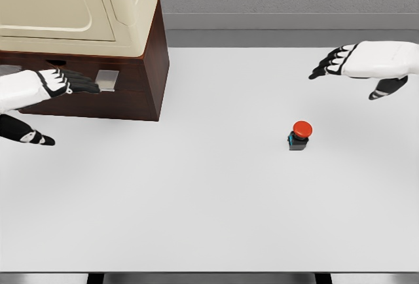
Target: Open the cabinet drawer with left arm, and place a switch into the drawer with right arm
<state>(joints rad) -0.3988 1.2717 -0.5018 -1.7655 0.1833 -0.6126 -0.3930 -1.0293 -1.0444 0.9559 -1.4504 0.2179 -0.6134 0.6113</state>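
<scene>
1. Left hand (62, 82): fingers straight, holding nothing; tips just short of drawer handle (107, 80) on cabinet (147, 68). Likely lined up for the pull; drawer looks closed.
2. Right hand (357, 61): fingers extended, empty, hovering over table (196, 199). Prob. waiting on drawer.
3. Switch (300, 135): below and to the left of R hand, well apart. Red dome cap, dark body w/ blue accent, upright.
</scene>
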